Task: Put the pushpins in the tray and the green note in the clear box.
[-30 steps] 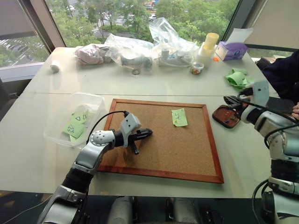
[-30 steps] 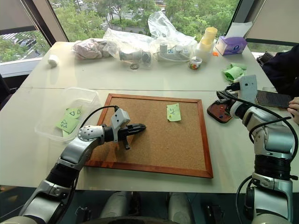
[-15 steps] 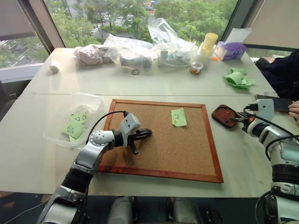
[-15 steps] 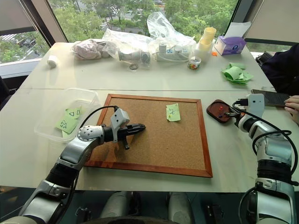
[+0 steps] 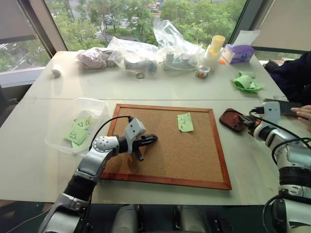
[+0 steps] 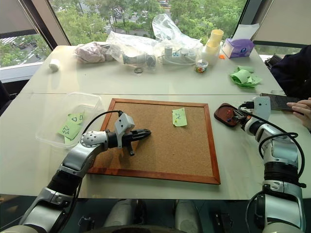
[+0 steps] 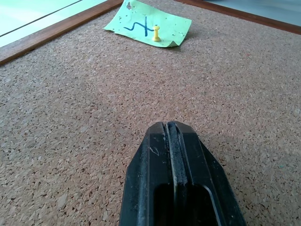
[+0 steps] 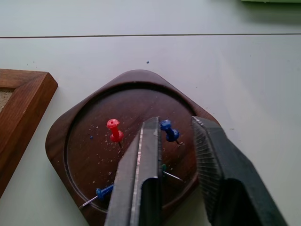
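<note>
Our left gripper [image 7: 171,136] sits closed and empty over the corkboard [image 5: 165,145]. Our right gripper [image 8: 176,136] hangs parted above the tray [image 8: 94,155], pushpins [image 8: 114,129] lying inside, so that drop looks done. Next: pull the yellow pin [image 7: 156,34] holding the green note [image 5: 185,122]; the scribble's unreadable. Clear box [image 5: 58,131] waits left.

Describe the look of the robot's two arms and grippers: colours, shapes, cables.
Both arms are silver-grey metal segments with black joints and ribbed black sleeves. The left gripper has two slim black fingers behind a boxy grey wrist module, with a thin black cable looping back to the forearm. The right gripper carries a similar pale grey box and black cables; its black fingers have finely ridged inner pads.
</note>
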Available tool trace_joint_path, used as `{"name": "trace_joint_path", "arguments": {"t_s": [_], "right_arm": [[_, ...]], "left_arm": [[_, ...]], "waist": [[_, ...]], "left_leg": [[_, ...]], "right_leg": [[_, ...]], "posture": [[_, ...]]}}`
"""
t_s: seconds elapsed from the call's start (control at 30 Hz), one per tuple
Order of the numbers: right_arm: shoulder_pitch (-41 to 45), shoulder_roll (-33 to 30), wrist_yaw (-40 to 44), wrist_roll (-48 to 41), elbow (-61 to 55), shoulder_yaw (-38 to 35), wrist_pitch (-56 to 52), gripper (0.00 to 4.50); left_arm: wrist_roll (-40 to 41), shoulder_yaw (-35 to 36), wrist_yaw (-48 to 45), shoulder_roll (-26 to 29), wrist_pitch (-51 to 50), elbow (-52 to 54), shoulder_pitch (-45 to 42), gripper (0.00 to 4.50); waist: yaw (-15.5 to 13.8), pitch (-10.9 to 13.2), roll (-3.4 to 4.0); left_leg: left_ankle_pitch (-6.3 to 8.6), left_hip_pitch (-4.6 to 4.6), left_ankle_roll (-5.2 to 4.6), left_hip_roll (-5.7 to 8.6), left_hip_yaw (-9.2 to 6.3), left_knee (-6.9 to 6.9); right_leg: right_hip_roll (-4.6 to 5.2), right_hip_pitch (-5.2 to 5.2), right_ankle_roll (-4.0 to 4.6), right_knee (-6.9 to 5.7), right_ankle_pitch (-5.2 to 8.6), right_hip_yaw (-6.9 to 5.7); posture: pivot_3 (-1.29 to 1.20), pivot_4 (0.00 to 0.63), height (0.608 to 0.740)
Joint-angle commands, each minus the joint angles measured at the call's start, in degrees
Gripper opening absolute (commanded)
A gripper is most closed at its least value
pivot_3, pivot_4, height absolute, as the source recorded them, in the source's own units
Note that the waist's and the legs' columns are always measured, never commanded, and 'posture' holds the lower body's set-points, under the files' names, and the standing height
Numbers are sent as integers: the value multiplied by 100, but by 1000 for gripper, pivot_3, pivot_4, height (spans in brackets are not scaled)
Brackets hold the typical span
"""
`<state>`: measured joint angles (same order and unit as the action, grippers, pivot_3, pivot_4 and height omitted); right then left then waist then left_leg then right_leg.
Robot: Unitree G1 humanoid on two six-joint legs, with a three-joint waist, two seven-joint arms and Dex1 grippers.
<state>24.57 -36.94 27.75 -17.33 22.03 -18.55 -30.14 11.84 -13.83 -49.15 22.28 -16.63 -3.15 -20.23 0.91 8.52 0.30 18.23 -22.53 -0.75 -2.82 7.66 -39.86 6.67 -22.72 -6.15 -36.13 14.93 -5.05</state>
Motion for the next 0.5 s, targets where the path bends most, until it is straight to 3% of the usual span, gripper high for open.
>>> {"name": "trace_joint_path", "arguments": {"t_s": [0.03, 0.27, 0.5], "right_arm": [[69, -94, -91, -203, -651, -242, -180, 2335], [25, -155, 13, -621, -1984, -180, -973, 2335], [-200, 63, 514, -880, -3383, 768, -1423, 2335]], "left_arm": [[-187, -122, 1, 85, -128, -174, 158, 0], [-194, -135, -33, 84, -106, -196, 155, 0], [-205, -147, -45, 68, -68, -246, 131, 0]], "waist": [[0, 0, 0], [-5, 0, 0], [-7, 0, 0]], "left_leg": [[0, 0, 0, 0, 0, 1], [1, 0, -1, -1, 0, 3], [18, -1, -31, 0, -1, 4]], "right_leg": [[0, 0, 0, 0, 0, 0], [4, -3, 1, 0, 0, 0], [8, -5, 2, 1, 1, 0]], "posture": [[0, 150, 740], [0, 150, 740], [0, 150, 740]]}}
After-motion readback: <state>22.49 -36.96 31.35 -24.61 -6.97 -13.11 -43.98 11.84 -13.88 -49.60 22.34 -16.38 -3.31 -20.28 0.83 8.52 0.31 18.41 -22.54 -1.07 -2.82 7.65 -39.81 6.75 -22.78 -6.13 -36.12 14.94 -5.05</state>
